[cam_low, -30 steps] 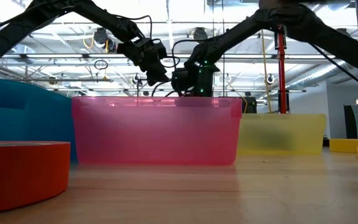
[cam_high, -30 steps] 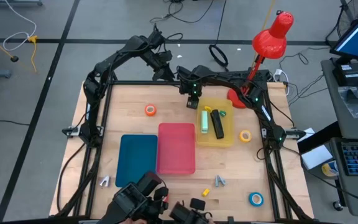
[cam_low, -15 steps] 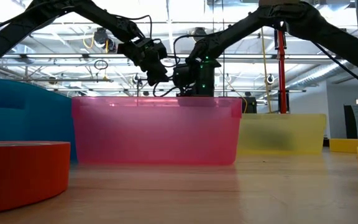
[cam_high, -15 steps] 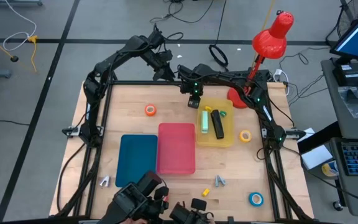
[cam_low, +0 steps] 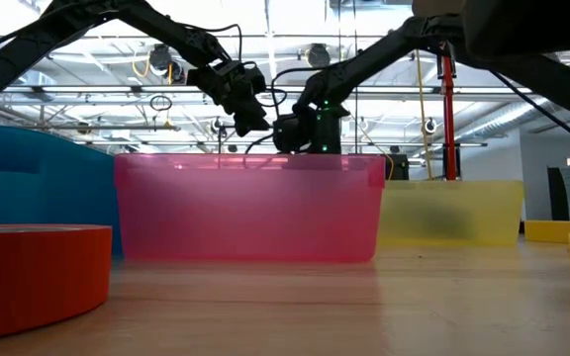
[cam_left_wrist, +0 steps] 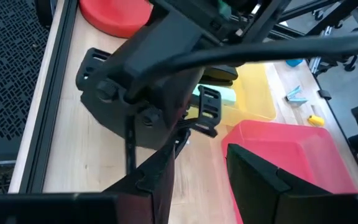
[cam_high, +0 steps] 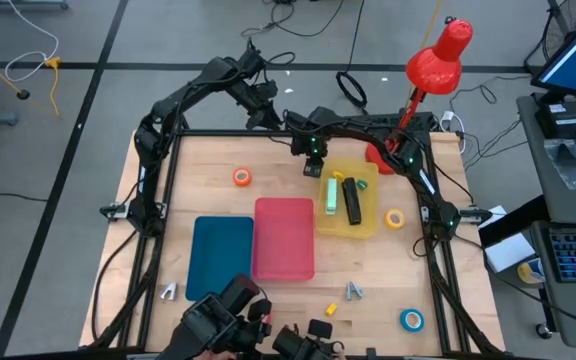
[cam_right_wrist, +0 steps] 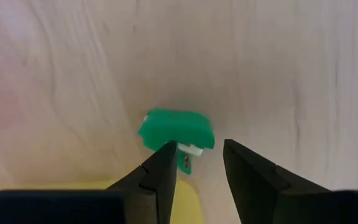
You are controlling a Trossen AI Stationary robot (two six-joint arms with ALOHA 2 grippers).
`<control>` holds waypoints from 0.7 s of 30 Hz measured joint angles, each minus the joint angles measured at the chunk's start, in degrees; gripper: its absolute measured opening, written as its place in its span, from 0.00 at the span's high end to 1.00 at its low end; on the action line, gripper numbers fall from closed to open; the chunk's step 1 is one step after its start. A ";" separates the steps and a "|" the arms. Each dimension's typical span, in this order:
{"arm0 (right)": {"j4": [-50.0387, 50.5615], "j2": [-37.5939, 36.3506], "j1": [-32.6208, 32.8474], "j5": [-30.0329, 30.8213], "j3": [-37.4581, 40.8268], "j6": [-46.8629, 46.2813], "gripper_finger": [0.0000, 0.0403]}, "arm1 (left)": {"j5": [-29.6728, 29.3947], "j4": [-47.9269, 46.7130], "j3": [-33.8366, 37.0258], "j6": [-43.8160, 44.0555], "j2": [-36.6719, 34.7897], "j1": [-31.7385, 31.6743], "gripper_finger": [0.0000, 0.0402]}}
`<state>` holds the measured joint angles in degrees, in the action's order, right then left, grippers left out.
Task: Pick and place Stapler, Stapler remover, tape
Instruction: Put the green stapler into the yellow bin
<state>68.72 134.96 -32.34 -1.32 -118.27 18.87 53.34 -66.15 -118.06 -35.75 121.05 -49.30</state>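
Observation:
My right gripper (cam_high: 312, 163) hangs open over the table by the far left corner of the yellow tray (cam_high: 368, 222). In the right wrist view its fingers (cam_right_wrist: 197, 149) point down, just above a small green object with a white part (cam_right_wrist: 176, 129) that lies on the wood. The tray holds a green stapler (cam_high: 328, 196) and a black stapler (cam_high: 351, 201). Orange tape (cam_high: 241, 177), yellow tape (cam_high: 395, 219) and blue tape (cam_high: 411, 320) lie flat on the table. A red-orange roll (cam_low: 28, 272) lies close to the low camera. My left gripper (cam_high: 265, 112) waits open above the far edge.
A pink bin (cam_high: 284, 238) and a blue bin (cam_high: 222, 255) stand side by side in the table's middle. Two metal stapler removers (cam_high: 170, 291) (cam_high: 353, 291) and a small yellow piece (cam_high: 331, 309) lie near the near edge. A red lamp's base (cam_high: 381, 160) stands behind the yellow tray.
My right gripper has shifted slightly by the yellow tray's far corner, rising a little and then coming down again toward the table's right. The yellow tray, with the things in it, has moved slightly to the right.

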 joint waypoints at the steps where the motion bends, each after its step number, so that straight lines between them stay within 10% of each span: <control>1: -0.23 0.02 0.00 0.02 0.02 0.00 0.69 | 0.00 0.00 0.00 -0.04 0.00 0.00 0.64; 21: -12.94 -0.65 0.43 -0.36 0.06 -1.26 0.69 | -2.66 0.16 0.00 0.25 0.00 -0.07 0.64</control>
<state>55.79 134.31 -31.91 -1.68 -118.21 17.61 50.68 -65.99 -118.06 -35.49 121.05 -49.37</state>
